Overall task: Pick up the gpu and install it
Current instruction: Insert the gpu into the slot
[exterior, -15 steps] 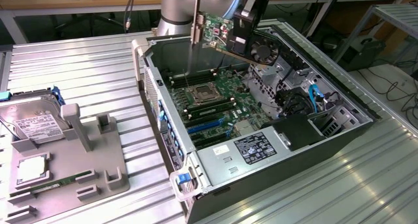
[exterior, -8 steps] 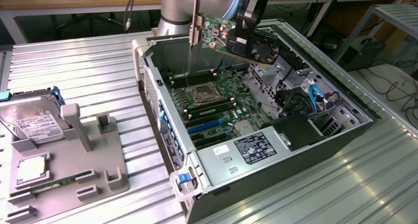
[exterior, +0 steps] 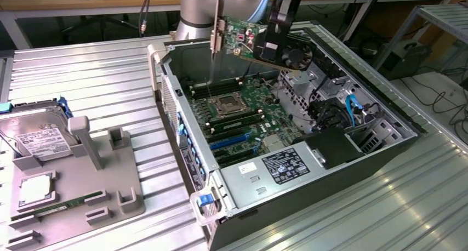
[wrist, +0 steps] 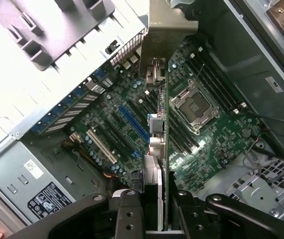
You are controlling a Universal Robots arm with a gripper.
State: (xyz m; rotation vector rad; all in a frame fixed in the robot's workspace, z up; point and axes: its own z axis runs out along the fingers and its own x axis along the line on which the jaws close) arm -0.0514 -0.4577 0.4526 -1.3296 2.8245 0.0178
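The gpu (exterior: pixel 249 40) hangs tilted in the air above the open computer case (exterior: pixel 380 117). Its green board faces the exterior view's left, its round fan (exterior: pixel 297 56) sits on the lower end, and its silver end bracket (exterior: pixel 217 38) stands upright at the card's left end. My gripper (exterior: pixel 281 18) is shut on the card's upper edge. In the wrist view the gpu (wrist: pixel 164 144) appears edge-on between the black fingers (wrist: pixel 127 214), with the gripper (wrist: pixel 156 221) shut on it. Under the card lie the motherboard (wrist: pixel 216 134) and its blue slot (wrist: pixel 133 123), well apart from it.
The motherboard (exterior: pixel 245 111) carries an empty processor socket (exterior: pixel 225 103) and blue slots (exterior: pixel 230 141). Blue cables and the parts around them crowd the case's right end. On the exterior view's left, a grey fixture (exterior: pixel 80 180) holds a hard drive (exterior: pixel 36 137) and a memory stick (exterior: pixel 66 205).
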